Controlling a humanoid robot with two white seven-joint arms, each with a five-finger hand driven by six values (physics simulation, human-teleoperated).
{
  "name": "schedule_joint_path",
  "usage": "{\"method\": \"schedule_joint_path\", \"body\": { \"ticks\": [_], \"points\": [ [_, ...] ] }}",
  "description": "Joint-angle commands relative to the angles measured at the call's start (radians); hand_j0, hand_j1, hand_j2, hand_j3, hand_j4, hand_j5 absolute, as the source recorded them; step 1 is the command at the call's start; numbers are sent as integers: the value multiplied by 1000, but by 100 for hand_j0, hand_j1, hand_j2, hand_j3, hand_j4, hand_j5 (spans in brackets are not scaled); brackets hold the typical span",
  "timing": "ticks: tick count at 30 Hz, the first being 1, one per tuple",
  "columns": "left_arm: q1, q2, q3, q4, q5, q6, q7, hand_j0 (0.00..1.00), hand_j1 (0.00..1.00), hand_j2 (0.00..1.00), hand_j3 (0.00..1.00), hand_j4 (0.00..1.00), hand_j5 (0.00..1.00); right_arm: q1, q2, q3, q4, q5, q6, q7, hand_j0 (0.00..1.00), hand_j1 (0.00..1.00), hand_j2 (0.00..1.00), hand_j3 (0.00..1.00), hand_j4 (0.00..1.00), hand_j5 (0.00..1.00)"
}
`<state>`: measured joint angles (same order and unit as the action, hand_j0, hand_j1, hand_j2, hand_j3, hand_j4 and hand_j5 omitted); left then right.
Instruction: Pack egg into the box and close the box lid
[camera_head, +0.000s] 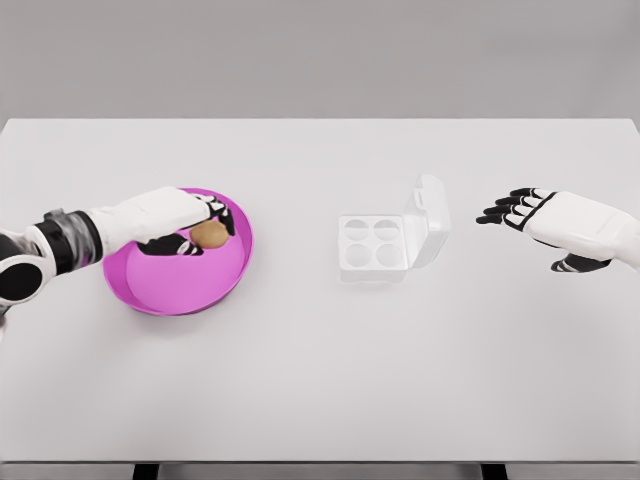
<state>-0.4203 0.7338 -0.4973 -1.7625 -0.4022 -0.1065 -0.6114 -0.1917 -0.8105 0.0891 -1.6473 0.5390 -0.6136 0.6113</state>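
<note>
White desk (320, 380) fills the near view. At 9 o'clock, the left hand (165, 215) reaches over a pink bowl (150, 285), fingers (215, 212) clamped on the brown egg (209, 234). Right of centre sits the box (372, 247), lid up. At 3 o'clock, the right hand (550, 220) hovers, fingers apart.

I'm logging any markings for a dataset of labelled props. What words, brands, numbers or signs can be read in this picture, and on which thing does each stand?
None can be read.
The white egg box with its open lid: plain, no print.
The pink bowl: plain.
The brown egg: unmarked.
The left hand, the right hand and the white table: no lettering shows.
</note>
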Motion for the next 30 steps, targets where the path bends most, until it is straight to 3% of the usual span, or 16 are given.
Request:
{"method": "schedule_joint_path", "body": {
  "ticks": [1, 30],
  "points": [
    [0, -13, 14, 0, 2, -25, 1, 38, 38, 38, 38, 38, 38, 0, -1, 0, 0, -5, 3, 0, 100, 100, 100, 100, 100, 100],
    [-41, -180, 0, 0, -3, -50, 1, 30, 30, 30, 30, 30, 30, 2, -1, 0, -2, -5, 3, 0, 100, 100, 100, 100, 100, 100]
  ]
}}
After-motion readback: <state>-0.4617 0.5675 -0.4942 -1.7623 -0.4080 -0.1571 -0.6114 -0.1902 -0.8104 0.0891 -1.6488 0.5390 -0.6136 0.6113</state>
